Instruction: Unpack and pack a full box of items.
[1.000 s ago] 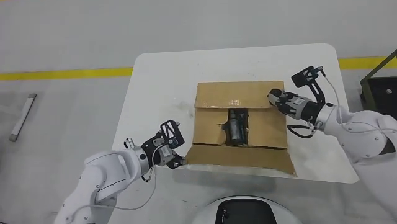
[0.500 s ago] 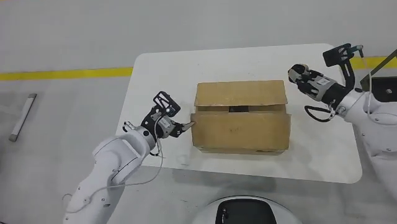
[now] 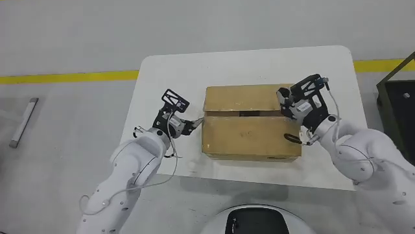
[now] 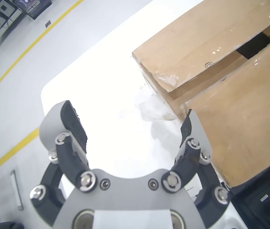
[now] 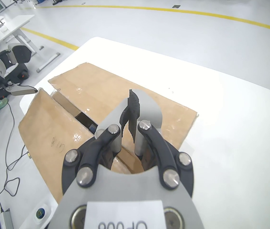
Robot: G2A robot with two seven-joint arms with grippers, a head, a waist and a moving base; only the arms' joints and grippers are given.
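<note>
The left arm [image 3: 133, 166] stretches forward from the near left side, with its elbow bent a little, and the left pincer [image 3: 192, 126] at its end points toward the other arm. Its two fingers [image 4: 74, 122] stand wide apart, with nothing between them. The right arm [image 3: 353, 150] bends in from the near right side, and the right pincer [image 3: 284, 98] points inward. Its ribbed pads [image 5: 133, 108] are pressed together and hold nothing.

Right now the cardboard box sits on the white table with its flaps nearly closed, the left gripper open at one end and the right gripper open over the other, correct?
No: the right gripper is shut, as the right wrist view shows. The rest holds: cardboard box on the white table, flaps nearly closed, left gripper open at one end.
</note>
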